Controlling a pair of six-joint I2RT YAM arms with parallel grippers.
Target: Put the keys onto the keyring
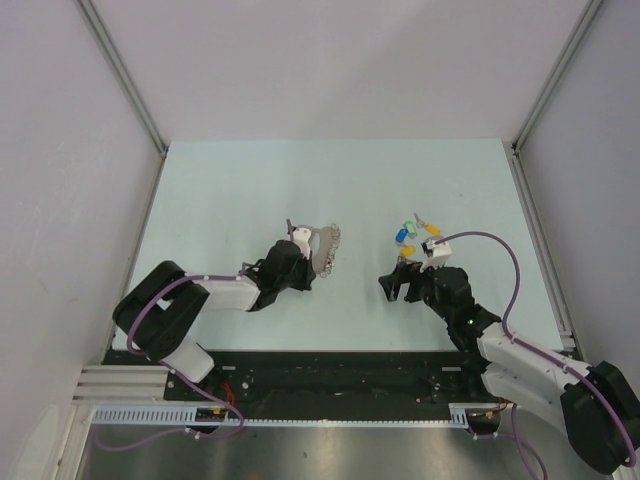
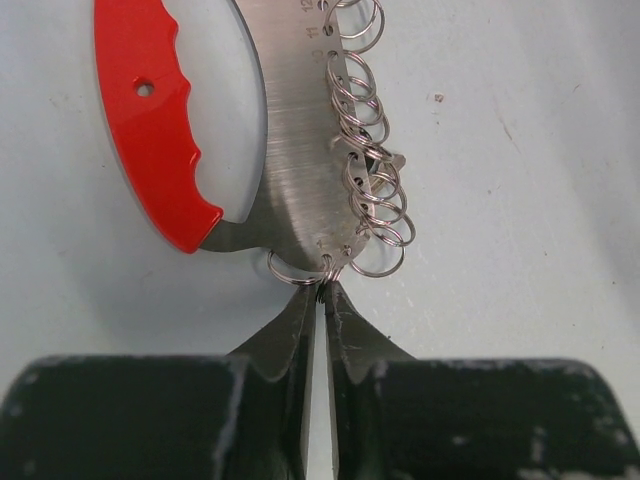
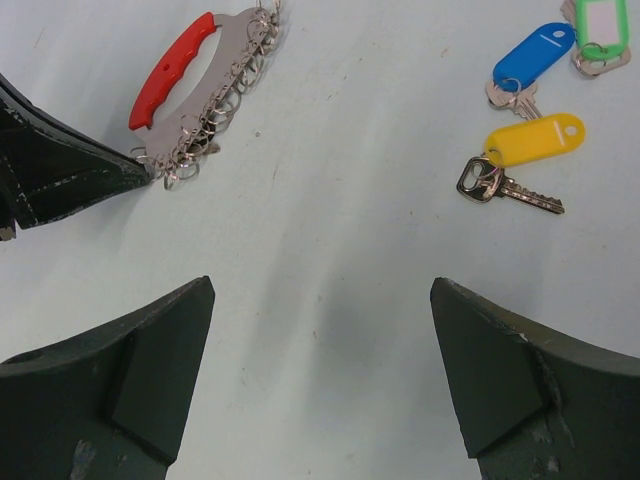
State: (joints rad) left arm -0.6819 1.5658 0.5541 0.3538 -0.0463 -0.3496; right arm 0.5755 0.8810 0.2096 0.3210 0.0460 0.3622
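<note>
The keyring (image 2: 295, 150), a steel plate with a red grip and a row of small split rings along one edge, is seen lying flat on the table (image 1: 230, 200). The left gripper (image 2: 322, 292) is set at the keyring's near end. Its jaws are drawn narrow, and a small ring at the plate's tip is pinched between the fingertips.

The keys (image 3: 500, 185) are laid well apart from the keyring, to its right in the top view. They are bunched together and carry a yellow tag (image 3: 535, 138), a blue tag (image 3: 535, 55) and a green tag (image 3: 602, 22).

The right gripper (image 3: 322, 290) is held to the right of the keyring, just on the near side of the keys. Its jaws are spread wide and nothing is held between them.
</note>
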